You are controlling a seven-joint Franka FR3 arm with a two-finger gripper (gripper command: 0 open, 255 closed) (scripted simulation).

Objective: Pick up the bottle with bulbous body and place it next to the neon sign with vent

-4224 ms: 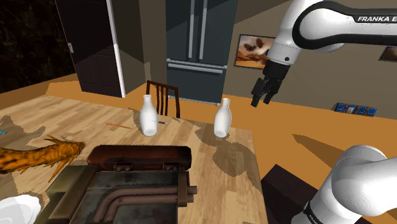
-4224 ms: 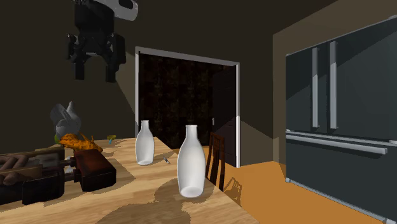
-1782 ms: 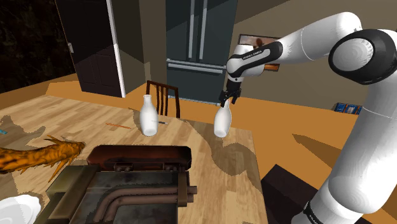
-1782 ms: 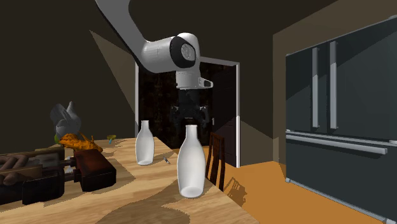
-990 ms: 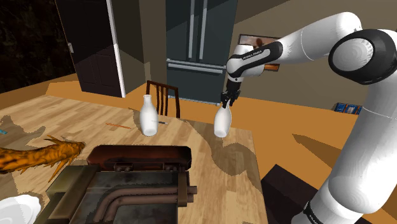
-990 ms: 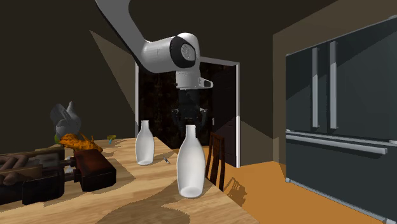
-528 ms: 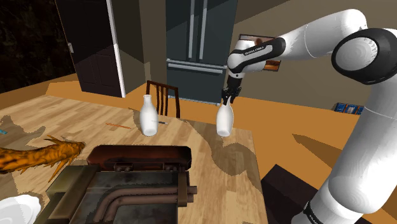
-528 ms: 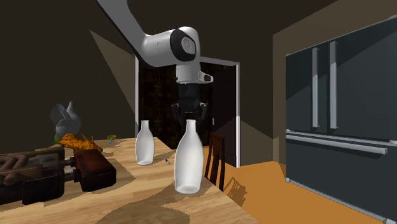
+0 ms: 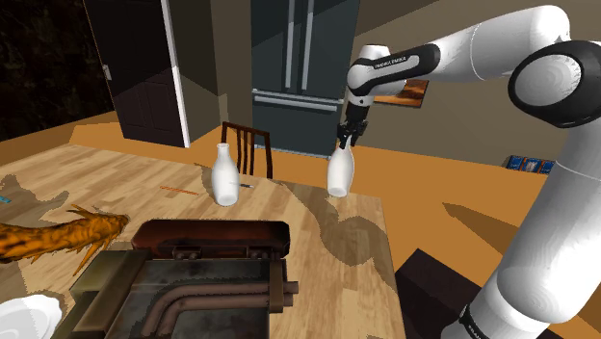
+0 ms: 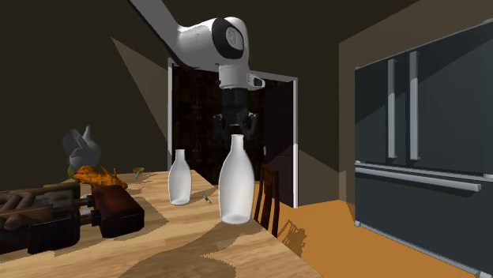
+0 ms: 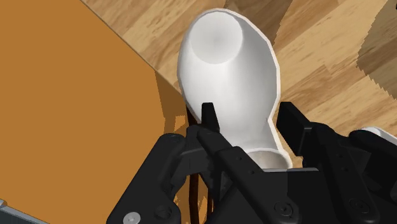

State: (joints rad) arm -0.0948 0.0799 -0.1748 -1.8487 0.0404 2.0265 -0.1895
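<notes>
Risen since half a second ago, the gripper carries the white bottle clear of the wooden table beneath it. Well away from the gripper, toward the shoulder view's lower left, lies the dark brown sign. Its fingers pinch the bottle's neck, bulbous body hanging upright below. A second white bottle stands apart from the gripper.

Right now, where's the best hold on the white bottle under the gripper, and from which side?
The narrow neck, from straight above. The bottle is upright and its body widens below, likely too broad to clasp. The gripper is shut on that neck.
</notes>
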